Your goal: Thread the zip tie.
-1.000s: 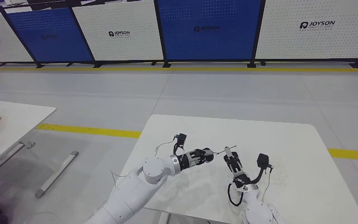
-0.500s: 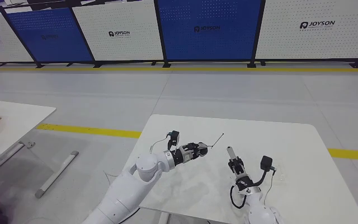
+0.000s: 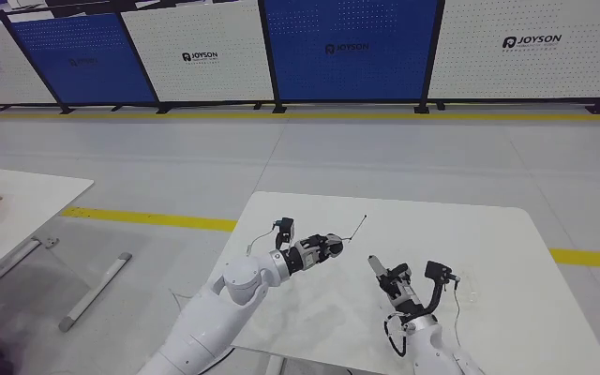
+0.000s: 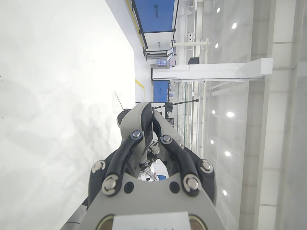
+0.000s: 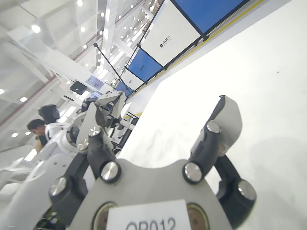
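The zip tie [image 3: 352, 230] is a thin black strap pinched in the left gripper [image 3: 335, 244]. It is held over the surface [image 3: 469, 225], left of the middle and toward the far edge. Its free length slants away from the fingers toward that far edge, touching nothing else.

From above it is a bare dark line. In the right wrist view the zip tie [image 5: 109, 67] rises steeply off the surface, with a small head at its upper end. The left wrist view gives the grip itself: both fingers [image 4: 138, 118] are pressed together, black pads facing.

The right gripper [image 3: 382, 267] is over the surface closer to its near edge, apart from the tie. Its fingers [image 5: 226, 113] are spread wide and empty. A white label [image 5: 146, 216] with dark print sits on its wrist plate, cut off at the edge.

A small clear thing [image 3: 466, 292] lies toward the surface's right side — whether it is a container, or holds anything, cannot be told. Beyond the surface's far edge stand blue and white panels [image 3: 352, 47], each with a printed logo, and a yellow floor line [image 3: 328, 114] runs at their foot.
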`<state>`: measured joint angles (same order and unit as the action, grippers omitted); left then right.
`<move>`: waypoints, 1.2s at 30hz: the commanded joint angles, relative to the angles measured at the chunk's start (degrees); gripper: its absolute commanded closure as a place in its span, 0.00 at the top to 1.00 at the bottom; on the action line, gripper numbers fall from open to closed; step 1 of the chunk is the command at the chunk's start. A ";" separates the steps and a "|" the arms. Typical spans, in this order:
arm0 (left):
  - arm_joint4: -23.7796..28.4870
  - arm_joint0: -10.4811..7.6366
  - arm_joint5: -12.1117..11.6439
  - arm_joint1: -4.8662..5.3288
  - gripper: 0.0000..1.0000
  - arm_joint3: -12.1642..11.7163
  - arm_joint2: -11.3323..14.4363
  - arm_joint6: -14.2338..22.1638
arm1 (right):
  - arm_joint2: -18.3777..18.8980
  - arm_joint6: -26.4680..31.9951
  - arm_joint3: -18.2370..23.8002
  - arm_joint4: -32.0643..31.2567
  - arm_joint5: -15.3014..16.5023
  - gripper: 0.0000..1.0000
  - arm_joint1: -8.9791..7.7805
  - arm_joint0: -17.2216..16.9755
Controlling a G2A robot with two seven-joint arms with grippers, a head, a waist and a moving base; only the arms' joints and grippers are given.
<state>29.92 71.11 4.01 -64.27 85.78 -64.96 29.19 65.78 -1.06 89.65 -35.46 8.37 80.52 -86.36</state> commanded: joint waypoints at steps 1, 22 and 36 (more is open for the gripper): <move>0.40 0.42 -0.13 0.01 0.00 0.72 -0.29 -0.70 | 0.15 -1.75 0.10 -3.48 -1.66 1.00 -0.09 -0.17; 1.10 1.11 2.75 0.32 0.00 1.63 -1.10 0.86 | 8.37 8.95 4.47 -13.46 10.92 1.00 -3.15 -2.05; 1.62 1.24 3.26 0.35 0.00 2.35 -1.16 1.37 | 9.40 12.88 4.35 -16.88 8.33 1.00 -3.67 -1.23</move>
<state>31.55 72.31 7.31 -63.91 88.11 -66.15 30.71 75.34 12.03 93.94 -51.56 16.61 76.87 -87.66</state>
